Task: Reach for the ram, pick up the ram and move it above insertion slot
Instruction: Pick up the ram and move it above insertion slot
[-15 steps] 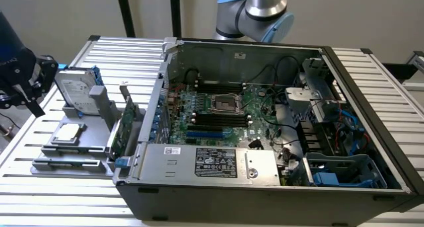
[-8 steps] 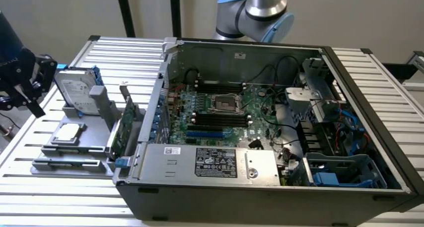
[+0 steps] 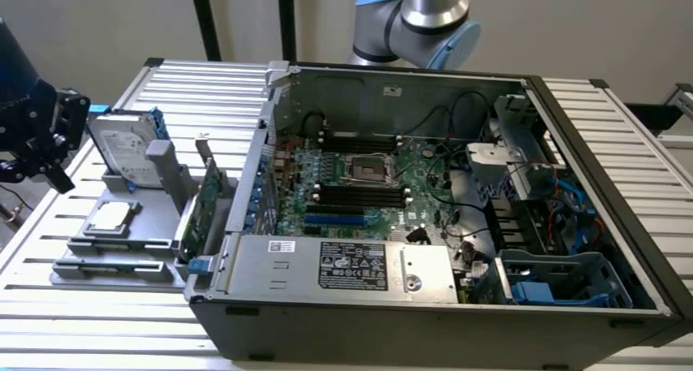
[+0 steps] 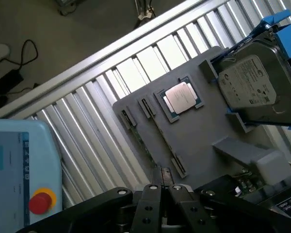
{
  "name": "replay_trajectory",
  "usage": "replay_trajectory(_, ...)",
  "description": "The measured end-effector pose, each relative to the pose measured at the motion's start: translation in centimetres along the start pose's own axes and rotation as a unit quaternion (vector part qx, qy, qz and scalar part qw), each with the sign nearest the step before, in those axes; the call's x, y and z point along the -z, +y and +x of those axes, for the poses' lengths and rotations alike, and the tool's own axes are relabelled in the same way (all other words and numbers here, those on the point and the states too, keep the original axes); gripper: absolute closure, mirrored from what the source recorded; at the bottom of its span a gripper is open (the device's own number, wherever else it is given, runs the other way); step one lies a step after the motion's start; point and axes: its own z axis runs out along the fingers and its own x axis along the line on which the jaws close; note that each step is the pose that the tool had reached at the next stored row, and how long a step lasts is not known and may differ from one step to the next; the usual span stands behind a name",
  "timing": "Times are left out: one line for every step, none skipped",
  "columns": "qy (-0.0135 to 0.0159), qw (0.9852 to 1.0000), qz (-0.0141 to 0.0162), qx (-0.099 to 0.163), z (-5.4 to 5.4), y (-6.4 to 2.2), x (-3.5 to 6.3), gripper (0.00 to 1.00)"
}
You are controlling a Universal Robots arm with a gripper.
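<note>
The tool (image 4: pixel 164 188) is seen with its fingers drawn together and nothing held. Just beyond its tips, the ram (image 4: pixel 143 145) is stood on edge in a grey fixture (image 4: pixel 203 128). Farther off, a processor (image 4: pixel 182 98) and then a hard drive (image 4: pixel 250 85) are seated.

partly seen parts around an open computer case (image 3: pixel 433 326) and a grey parts holder (image 4: pixel 199 141).

in the wrist view the gripper (image 4: pixel 163 189) runs out of the picture, so most of its body is unseen. the hard drive (image 4: pixel 254 87) and a blue pendant (image 4: pixel 19 165) with a red button are also cropped by the picture's edge. the ram (image 4: pixel 161 138) shows edge-on as a thin line, its chips not discernible. in the exterior view the robot arm (image 3: pixel 424 18) is cut off by the top edge, and the power supply label (image 3: pixel 352 267) is too small to read.
</note>
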Motion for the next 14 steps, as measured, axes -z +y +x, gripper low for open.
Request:
replay_trajectory(0.0004,1.0000,0.0000,0.009,0.00,0.00,-0.01,0.89)
replay_trajectory(0.0007,0.9998,0.0000,0.018,0.00,-0.01,-0.04,0.89)
replay_trajectory(0.0010,0.9996,0.0000,0.027,0.00,-0.01,-0.06,0.89)
replay_trajectory(0.0013,0.9993,0.0000,0.037,0.00,-0.01,-0.07,0.89)
replay_trajectory(0.0017,0.9990,0.0000,0.045,0.00,-0.01,-0.09,0.89)
replay_trajectory(0.0020,0.9985,0.0001,0.055,0.00,-0.01,-0.11,0.89)
replay_trajectory(0.0023,0.9980,0.0001,0.063,0.00,-0.01,-0.13,0.89)
replay_trajectory(0.0027,0.9974,0.0001,0.072,0.00,-0.01,-0.15,0.89)
replay_trajectory(0.0030,0.9967,0.0001,0.081,0.00,-0.01,-0.17,0.89)
replay_trajectory(0.0033,0.9959,0.0001,0.091,0.00,-0.01,-0.19,0.89)
replay_trajectory(0.0037,0.9950,0.0001,0.100,0.00,-0.01,-0.21,0.89)
replay_trajectory(0.0040,0.9941,0.0001,0.108,0.00,-0.01,-0.23,0.89)
replay_trajectory(0.0043,0.9931,0.0001,0.117,0.00,-0.01,-0.25,0.89)
replay_trajectory(0.0047,0.9919,0.0001,0.127,0.00,-0.01,-0.28,0.89)
